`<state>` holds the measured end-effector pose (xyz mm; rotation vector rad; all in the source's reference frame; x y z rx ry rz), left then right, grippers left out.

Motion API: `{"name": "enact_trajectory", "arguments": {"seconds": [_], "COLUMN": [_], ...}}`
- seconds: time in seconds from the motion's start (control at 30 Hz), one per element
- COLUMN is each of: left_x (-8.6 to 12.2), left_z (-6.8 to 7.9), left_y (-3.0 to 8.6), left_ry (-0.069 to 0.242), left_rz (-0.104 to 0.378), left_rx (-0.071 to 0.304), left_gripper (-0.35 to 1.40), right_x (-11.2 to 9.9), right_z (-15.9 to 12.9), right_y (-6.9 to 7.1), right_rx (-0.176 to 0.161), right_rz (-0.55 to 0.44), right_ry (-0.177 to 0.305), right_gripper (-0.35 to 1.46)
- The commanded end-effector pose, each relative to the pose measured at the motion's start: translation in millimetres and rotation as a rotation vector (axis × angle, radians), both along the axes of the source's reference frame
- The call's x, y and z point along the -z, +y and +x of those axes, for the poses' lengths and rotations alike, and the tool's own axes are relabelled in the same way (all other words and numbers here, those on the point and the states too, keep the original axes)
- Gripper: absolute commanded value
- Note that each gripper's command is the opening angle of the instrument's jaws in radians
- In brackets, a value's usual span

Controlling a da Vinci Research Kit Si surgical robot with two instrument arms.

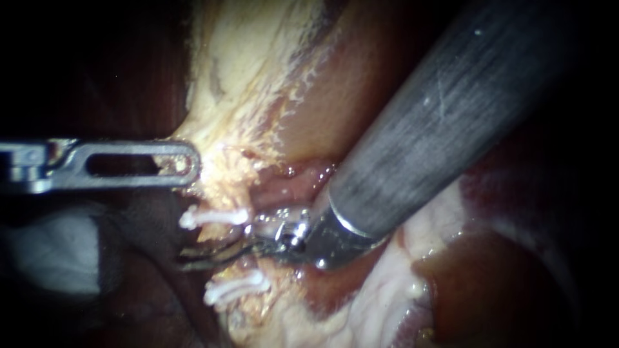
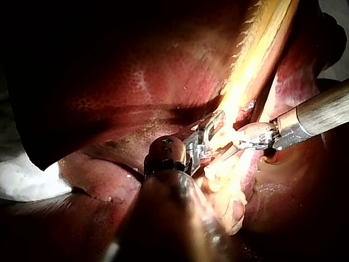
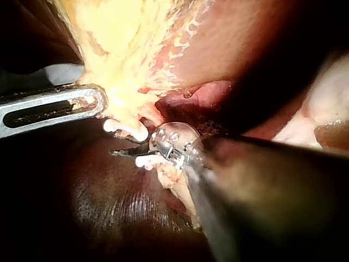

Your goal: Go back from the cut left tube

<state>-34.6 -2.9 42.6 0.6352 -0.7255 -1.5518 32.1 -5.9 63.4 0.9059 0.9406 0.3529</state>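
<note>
Two white clips (image 1: 216,217) flank right instrument (image 1: 193,259), blades narrowly parted; retreat judged not yet begun. Left instrument (image 1: 190,164) clamps pale tissue (image 1: 238,96). Next: straight pull-back, clear of clips.

Right instrument (image 1: 188,260) matt, scratched grey metal; left instrument (image 1: 189,161) bright polished metal; 2 smooth white plastic-looking clips (image 1: 216,217); tissue (image 1: 245,84) wet and glossy.

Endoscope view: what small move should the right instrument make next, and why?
Probably draw the right instrument straight back along its shaft, toward the upper right. Its tip lies between the upper clip and the lower clip, so a sideways move could snag one. The left instrument grips tissue above, clear of that path.
</note>
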Motion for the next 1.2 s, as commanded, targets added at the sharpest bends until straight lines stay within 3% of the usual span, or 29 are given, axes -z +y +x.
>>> {"name": "enact_trajectory", "arguments": {"seconds": [0.03, 0.1, 0.33, 0.73, 0.87, 1.03, 1.1, 1.2], "left_x": [0.0, 0.0, 0.0, -0.3, -0.5, -0.7, -0.8, -0.8], "left_z": [0.0, 0.0, 0.1, 0.5, 0.6, 0.6, 0.6, 0.5], "left_y": [0.0, 0.0, 0.0, 0.2, 0.3, 0.2, 0.2, 0.2], "left_ry": [-0.002, -0.002, -0.002, -0.001, -0.002, -0.002, -0.001, -0.001], "left_rz": [0.002, 0.002, 0.002, 0.001, 0.001, 0.000, -0.001, -0.001], "left_rx": [0.001, 0.001, 0.001, 0.000, -0.001, -0.001, -0.001, 0.000], "left_gripper": [-0.35, -0.35, -0.35, -0.35, -0.35, -0.35, -0.35, -0.35], "right_x": [0.0, 0.0, 0.5, 2.6, 3.3, 4.6, 5.4, 6.6], "right_z": [0.0, 0.0, -0.7, -4.8, -6.9, -10.2, -12.0, -14.9], "right_y": [0.0, 0.0, -0.4, -1.6, -1.8, -0.6, 0.2, 1.8], "right_rx": [0.003, -0.004, 0.002, 0.060, 0.057, 0.030, 0.001, -0.015], "right_rz": [-0.009, -0.018, -0.027, -0.190, -0.254, -0.366, -0.428, -0.474], "right_ry": [0.006, 0.007, 0.018, 0.163, 0.197, 0.232, 0.228, 0.212], "right_gripper": [0.66, 0.76, 0.79, 1.15, 1.21, 1.30, 1.33, 1.33]}}
